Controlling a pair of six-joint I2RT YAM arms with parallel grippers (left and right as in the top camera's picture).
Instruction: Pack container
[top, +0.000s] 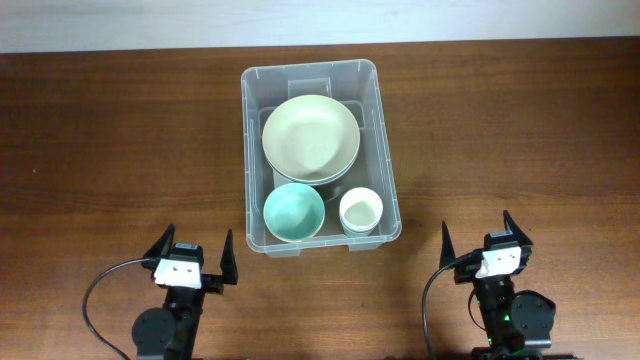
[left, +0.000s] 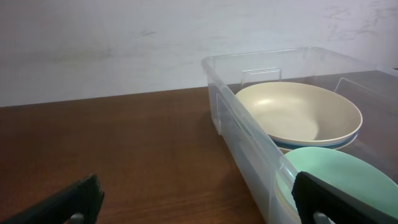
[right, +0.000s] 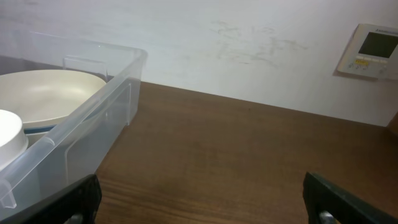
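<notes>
The container (top: 310, 66) is sitting mid-table, its long axis running away from the robot. It is lying ahead-right of the left gripper (top: 200, 236) and ahead-left of the right gripper (top: 476, 224), with the left one nearer its near corner. Both grippers are hovering with fingers spread, holding nothing. Inside, a cream bowl (top: 311, 137) is filling the far half while a teal bowl (top: 294, 213) and a small white cup (top: 361, 211) are sitting side by side at the near end; nothing is standing between either gripper and the container.

Wooden table (top: 120, 150), white wall (right: 249, 37) bearing a control panel (right: 371, 51)
</notes>
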